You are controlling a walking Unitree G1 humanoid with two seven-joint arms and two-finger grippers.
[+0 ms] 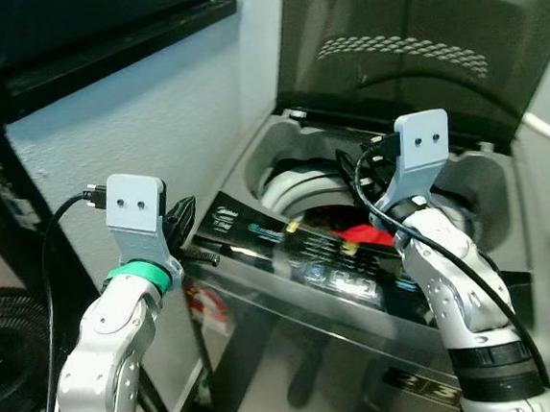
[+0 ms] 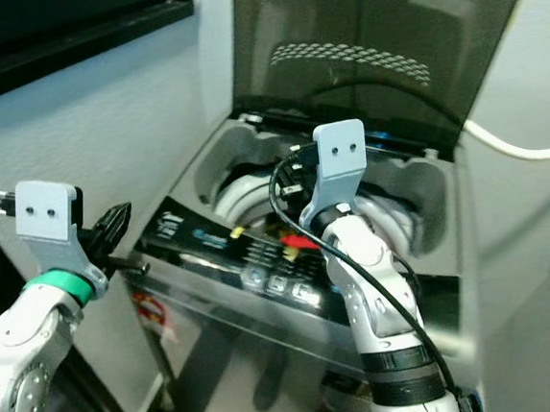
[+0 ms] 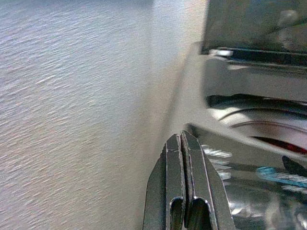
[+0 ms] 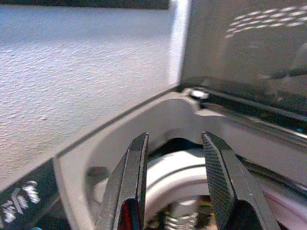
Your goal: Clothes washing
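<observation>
Washer lid raised; red cloth seen inside drum. Right gripper held spread, empty, above drum; left gripper pressed closed, empty, beside washer.

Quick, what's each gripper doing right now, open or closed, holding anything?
Left gripper: closed, empty, beside the washing machine.
Right gripper: open, empty, above the drum.

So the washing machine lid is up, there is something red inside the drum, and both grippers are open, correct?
Not quite. The left gripper is shut, as the left wrist view shows. The right gripper is open, the lid is up, and the red cloth lies in the drum.
</observation>
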